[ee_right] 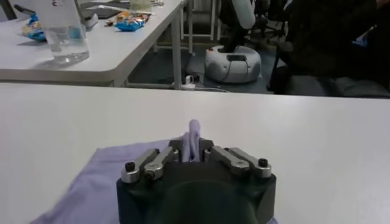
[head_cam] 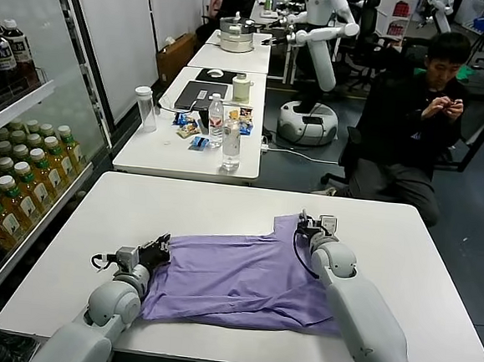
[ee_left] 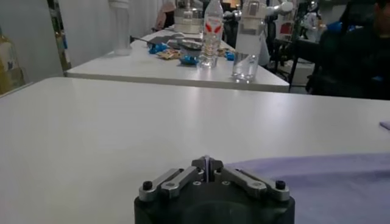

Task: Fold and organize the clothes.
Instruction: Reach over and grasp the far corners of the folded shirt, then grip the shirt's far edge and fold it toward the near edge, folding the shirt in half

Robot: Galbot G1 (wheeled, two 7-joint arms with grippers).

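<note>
The lavender T-shirt [head_cam: 234,281] lies mostly flat on the white table [head_cam: 181,210], partly folded, with one sleeve reaching toward the far right. My left gripper [head_cam: 163,249] sits at the shirt's left edge. Its fingers are shut with a thin pale sliver of fabric between them, as the left wrist view shows [ee_left: 206,163]; there the shirt [ee_left: 329,182] spreads off to one side. My right gripper [head_cam: 304,226] is at the shirt's far right corner. It is shut on a pinch of lavender cloth that sticks up between its fingers [ee_right: 193,146]; the shirt [ee_right: 103,176] lies beneath it.
A second table [head_cam: 152,153] behind carries water bottles [head_cam: 231,142], a clear tumbler [head_cam: 146,108] and snack packets. A drinks shelf [head_cam: 16,180] stands at the left. A seated person in black [head_cam: 414,127] is at the far right, and a white robot [head_cam: 320,36] beyond.
</note>
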